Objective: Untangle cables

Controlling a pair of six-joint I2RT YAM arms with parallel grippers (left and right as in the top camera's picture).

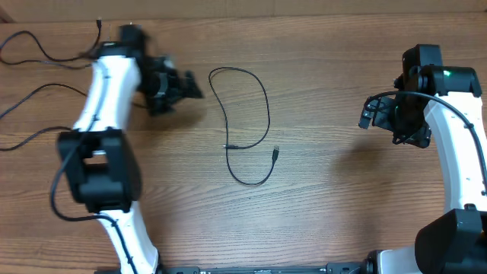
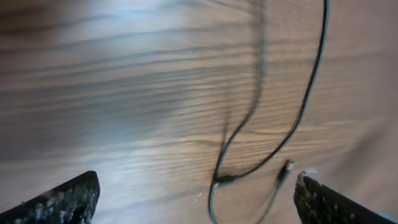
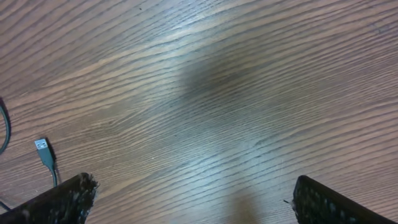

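On the wooden bench [image 1: 327, 205], the black cable [image 1: 268, 114] lies loose at the centre, touched by neither arm. Its nearest part is a hanging curve that rises at 1 o'clock to a USB plug [image 1: 275, 152]; a second connector [image 1: 228, 145] sits just at 9 o'clock of that plug. Farther back the cable sweeps into one tall open loop. The right end effector [image 1: 369, 116] hovers well apart at the cable's 3 o'clock, fingers [image 3: 56, 202] spread wide, empty. The left end effector [image 1: 190, 84] sits near the loop's top at 10 o'clock, fingers [image 2: 62, 199] likewise spread and empty. Other thin wires [image 1: 50, 55] trail at the far left edge.
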